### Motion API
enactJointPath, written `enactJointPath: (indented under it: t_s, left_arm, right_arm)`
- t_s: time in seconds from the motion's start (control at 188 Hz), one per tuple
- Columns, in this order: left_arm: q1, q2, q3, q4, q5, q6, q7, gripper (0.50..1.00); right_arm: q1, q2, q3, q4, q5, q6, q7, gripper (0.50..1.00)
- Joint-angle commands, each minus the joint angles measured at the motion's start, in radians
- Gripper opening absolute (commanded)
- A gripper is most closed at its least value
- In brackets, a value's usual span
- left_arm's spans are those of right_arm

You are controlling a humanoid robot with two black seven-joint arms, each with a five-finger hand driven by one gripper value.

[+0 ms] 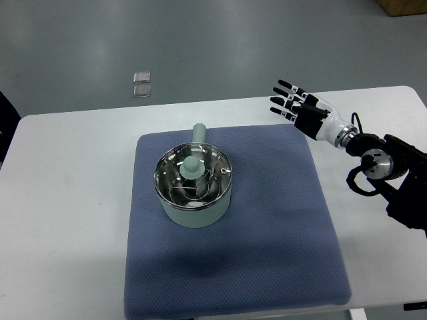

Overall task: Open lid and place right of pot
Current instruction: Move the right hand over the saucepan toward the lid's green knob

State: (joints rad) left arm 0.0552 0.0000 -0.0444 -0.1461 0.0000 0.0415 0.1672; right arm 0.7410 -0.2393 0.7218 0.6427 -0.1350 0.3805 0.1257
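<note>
A pale green pot [195, 212] stands on a blue mat [267, 227] in the middle of a white table [67, 200]. Its handle [199, 133] points to the far side. A glass lid [193, 177] with a pale green knob [192, 165] sits on the pot. My right hand [291, 100] is over the table's far right part, well to the right of the pot and beyond the mat's far right corner. Its fingers are spread and it holds nothing. The left arm does not show.
Two small square metal plates [141, 83] lie on the grey floor beyond the table's far edge. A brown box corner [403, 7] shows at the top right. The mat stretches to the right of the pot.
</note>
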Motion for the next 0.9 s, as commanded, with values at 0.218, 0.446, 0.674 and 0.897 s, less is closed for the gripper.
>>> enactJointPath:
  t_s: [0.218, 0.446, 0.674, 0.897]
  left_arm:
    - [0.000, 0.000, 0.001, 0.002, 0.000, 0.008, 0.000, 1.000]
    - [0.000, 0.000, 0.000, -0.003, 0.000, 0.004, 0.000, 1.000]
    - [0.000, 0.000, 0.001, 0.000, 0.000, 0.004, 0.000, 1.000]
    - [0.000, 0.000, 0.000, 0.000, 0.000, 0.004, 0.000, 1.000]
  right_arm:
    - [0.001, -0.003, -0.007, 0.000, -0.011, -0.002, 0.020, 0.936]
    - [0.011, -0.005, -0.005, 0.012, -0.172, 0.000, 0.087, 0.934]
    - [0.063, -0.005, -0.007, 0.040, -0.339, 0.034, 0.133, 0.934]
    - [0.136, -0.018, -0.008, 0.048, -0.456, 0.132, 0.132, 0.932]
